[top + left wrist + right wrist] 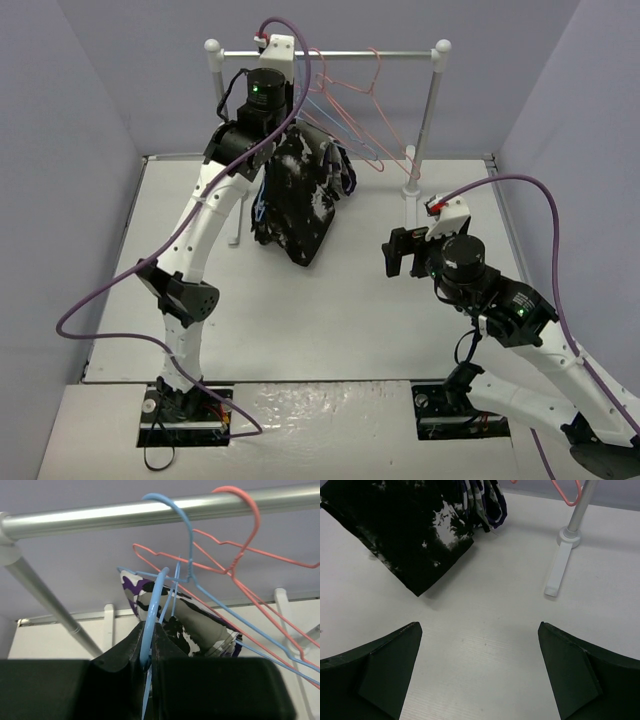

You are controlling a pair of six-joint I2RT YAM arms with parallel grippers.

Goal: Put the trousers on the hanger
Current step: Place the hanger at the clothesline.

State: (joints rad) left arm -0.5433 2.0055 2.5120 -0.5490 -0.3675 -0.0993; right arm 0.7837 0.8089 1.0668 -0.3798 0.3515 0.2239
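Up by the metal rail (pixel 100 514), the left gripper (pixel 150 635) is clamped tight on the curved hook of the light-blue hanger (pixel 154 600), which sits just below the rail without touching it. From under that gripper the trousers (pixel 300 205) hang down toward the desk (pixel 330 320), beside a purple, white and black patterned garment (pixel 200 625), with pink-red hangers (pixel 240 530) hooked on the rail to the right. Well apart, the right gripper (pixel 479 627) hovers over bare desk, jaws spread wide and holding nothing.
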